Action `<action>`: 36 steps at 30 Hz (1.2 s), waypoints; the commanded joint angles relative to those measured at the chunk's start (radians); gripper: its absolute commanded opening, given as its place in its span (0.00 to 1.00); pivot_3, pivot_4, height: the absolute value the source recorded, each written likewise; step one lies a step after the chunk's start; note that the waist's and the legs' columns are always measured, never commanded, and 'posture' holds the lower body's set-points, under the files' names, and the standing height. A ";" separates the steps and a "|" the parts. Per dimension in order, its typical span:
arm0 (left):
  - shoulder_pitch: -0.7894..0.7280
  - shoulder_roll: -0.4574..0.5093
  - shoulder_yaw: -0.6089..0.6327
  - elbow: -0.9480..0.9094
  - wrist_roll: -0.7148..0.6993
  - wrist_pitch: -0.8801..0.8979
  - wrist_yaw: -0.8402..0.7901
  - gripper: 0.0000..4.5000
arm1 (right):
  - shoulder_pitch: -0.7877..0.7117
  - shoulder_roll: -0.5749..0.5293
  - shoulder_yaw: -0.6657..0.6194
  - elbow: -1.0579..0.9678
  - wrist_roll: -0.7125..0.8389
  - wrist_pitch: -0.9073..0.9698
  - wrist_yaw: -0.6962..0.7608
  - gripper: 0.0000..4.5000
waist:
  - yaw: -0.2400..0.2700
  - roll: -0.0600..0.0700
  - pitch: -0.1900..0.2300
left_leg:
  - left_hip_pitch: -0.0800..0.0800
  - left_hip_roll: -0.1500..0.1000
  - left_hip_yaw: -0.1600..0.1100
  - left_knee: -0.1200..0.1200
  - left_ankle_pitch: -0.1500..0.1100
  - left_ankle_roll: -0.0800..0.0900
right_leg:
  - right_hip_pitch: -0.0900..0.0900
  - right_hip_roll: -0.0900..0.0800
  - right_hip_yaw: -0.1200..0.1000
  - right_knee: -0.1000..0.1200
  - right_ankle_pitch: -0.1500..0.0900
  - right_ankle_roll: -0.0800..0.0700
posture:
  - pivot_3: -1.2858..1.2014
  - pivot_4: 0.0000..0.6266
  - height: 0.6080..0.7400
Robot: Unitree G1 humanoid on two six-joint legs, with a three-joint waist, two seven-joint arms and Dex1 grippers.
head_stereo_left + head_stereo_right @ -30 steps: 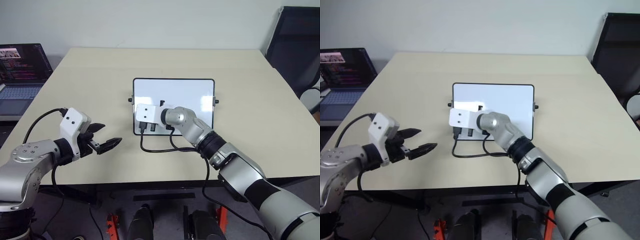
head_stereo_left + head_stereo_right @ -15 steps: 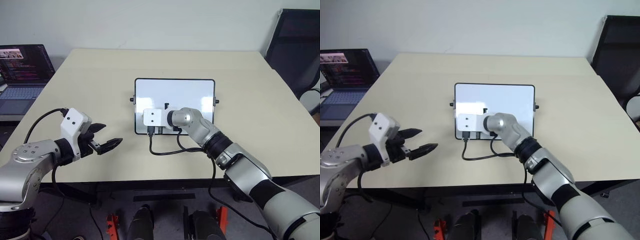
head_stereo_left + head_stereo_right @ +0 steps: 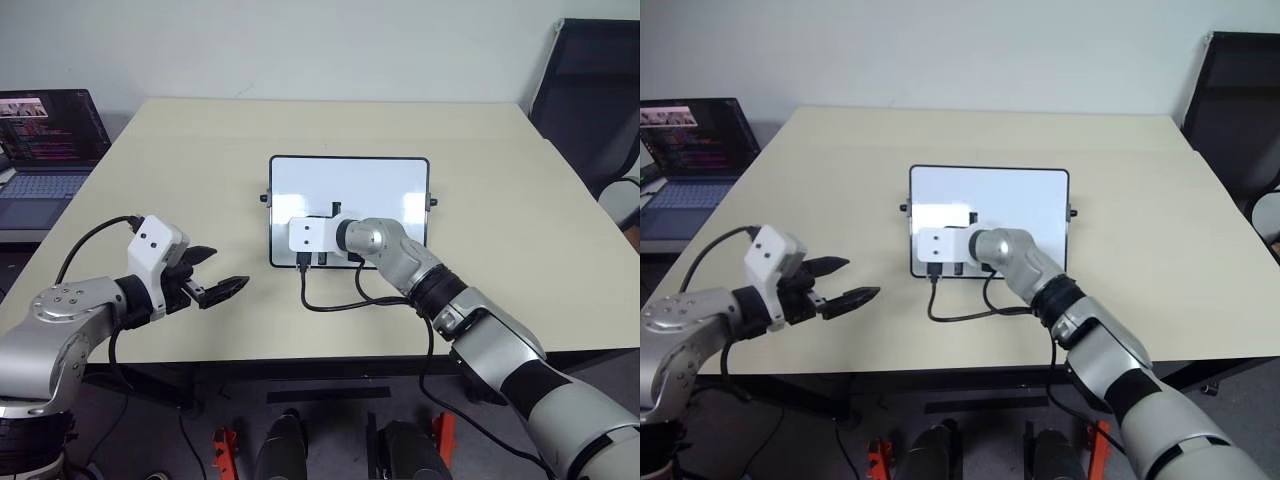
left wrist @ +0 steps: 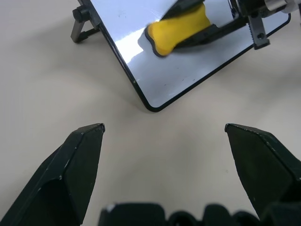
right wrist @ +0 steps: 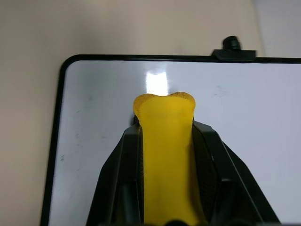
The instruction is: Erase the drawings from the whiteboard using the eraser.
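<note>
On the whiteboard (image 3: 349,208) mid-table, the right gripper (image 5: 164,155) is clamped on the yellow eraser (image 5: 165,155), pressing it near the board's lower-left corner. No squiggles visible on the exposed white, so erasing looks nearly done, w/ maybe a last check under the eraser. Left gripper (image 4: 164,136) hovers off to the side, fingers spread wide, empty.

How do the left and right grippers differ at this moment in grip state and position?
The left gripper is open and empty; the right gripper is shut on the yellow eraser. The left gripper hovers over bare table beside the whiteboard; the right gripper is over the whiteboard's surface. Both have two black fingers.
</note>
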 commanded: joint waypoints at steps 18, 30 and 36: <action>-0.046 0.000 -0.021 0.016 0.009 -0.035 -0.009 1.00 | 0.088 -0.153 0.038 -0.045 -0.063 0.058 0.201 0.23 | 0.005 0.000 -0.001 | 0.000 -0.002 0.000 0.000 -0.002 -0.003 | 0.002 -0.003 0.000 -0.002 0.001 0.000 | 0.52 0.24 1.00; -0.051 0.001 -0.028 0.024 0.009 -0.042 -0.014 1.00 | 0.042 -0.117 -0.044 -0.018 -0.044 0.023 -0.010 0.23 | 0.002 0.002 0.000 | -0.002 0.000 -0.001 -0.001 -0.002 -0.003 | -0.004 -0.004 0.000 -0.001 0.002 -0.003 | 0.52 0.24 1.00; -0.057 -0.001 -0.033 0.029 0.012 -0.045 -0.016 1.00 | 0.117 -0.112 -0.004 -0.076 -0.033 0.067 0.141 0.23 | 0.000 0.001 -0.001 | -0.002 -0.001 0.000 0.000 -0.002 -0.003 | -0.004 -0.004 0.001 -0.002 0.002 -0.003 | 0.52 0.24 1.00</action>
